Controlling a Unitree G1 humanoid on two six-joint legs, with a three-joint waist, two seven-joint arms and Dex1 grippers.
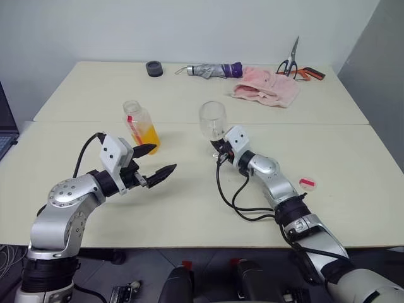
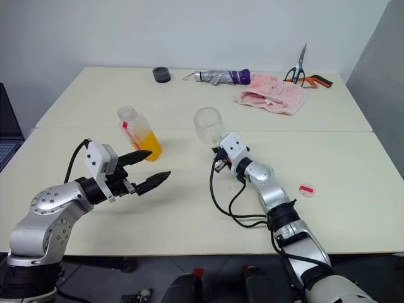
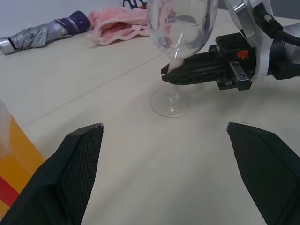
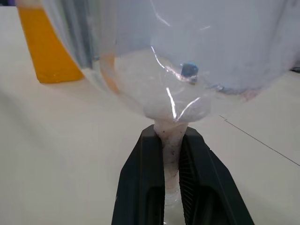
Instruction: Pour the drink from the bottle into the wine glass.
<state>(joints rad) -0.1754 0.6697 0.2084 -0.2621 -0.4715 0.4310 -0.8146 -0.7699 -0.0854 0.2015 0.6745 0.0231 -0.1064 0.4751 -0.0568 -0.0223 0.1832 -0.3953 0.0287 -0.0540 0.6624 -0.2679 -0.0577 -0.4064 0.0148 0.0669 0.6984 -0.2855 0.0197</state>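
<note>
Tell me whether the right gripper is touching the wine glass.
Touching. The right wrist view shows the right gripper with its two black fingers clamped on the stem of the wine glass.

A: Bright, even, diffuse light; the cream surface (image 1: 189,202) carries only faint, soft shadows.

B: Any glare?

A: Thin white streaks on the wine glass (image 4: 178,61) bowl, around twelve o'clock of its stem. Up that close the bowl looks smeared and soft.

B: And the head views?

A: Sharp throughout, no visible edge bending.
</note>
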